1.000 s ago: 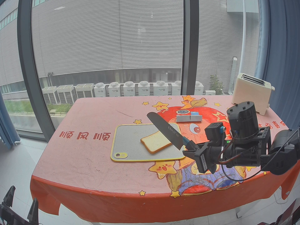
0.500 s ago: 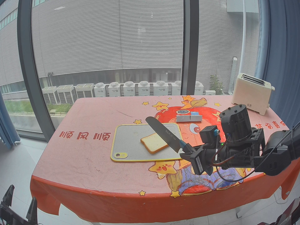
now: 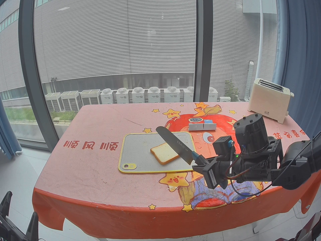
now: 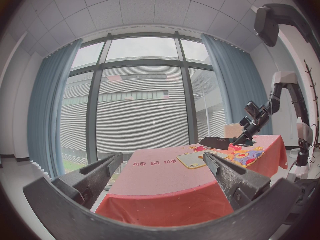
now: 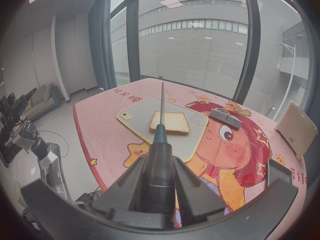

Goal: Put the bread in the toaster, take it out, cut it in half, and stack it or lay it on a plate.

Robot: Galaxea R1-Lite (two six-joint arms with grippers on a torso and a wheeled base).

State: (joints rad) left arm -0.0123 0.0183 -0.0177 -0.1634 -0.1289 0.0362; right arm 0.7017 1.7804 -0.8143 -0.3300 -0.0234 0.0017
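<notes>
We find the left gripper (image 4: pixel 161 159) off the pink tablecloth (image 3: pixel 100 171) at 7 o'clock, fingers spread. The right arm lies low over the cloth's 4 o'clock edge. The right gripper (image 3: pixel 204 166) pinches the teal handle of the black-bladed knife (image 3: pixel 175 142), and the blade points to 10 o'clock over the tan square bread slice (image 3: pixel 164 152). The slice lies at 4 o'clock on the grey yellow-rimmed cutting board (image 3: pixel 137 151). Red characters mark the cloth. The cream toaster (image 3: pixel 270 99) stands at 2 o'clock.

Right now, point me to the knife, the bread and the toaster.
knife (image 3: pixel 176 143), head view, middle of the blade.
bread (image 3: pixel 163 154), head view, uncovered top face of the slice.
toaster (image 3: pixel 269 103), head view, its side wall facing the camera.
</notes>
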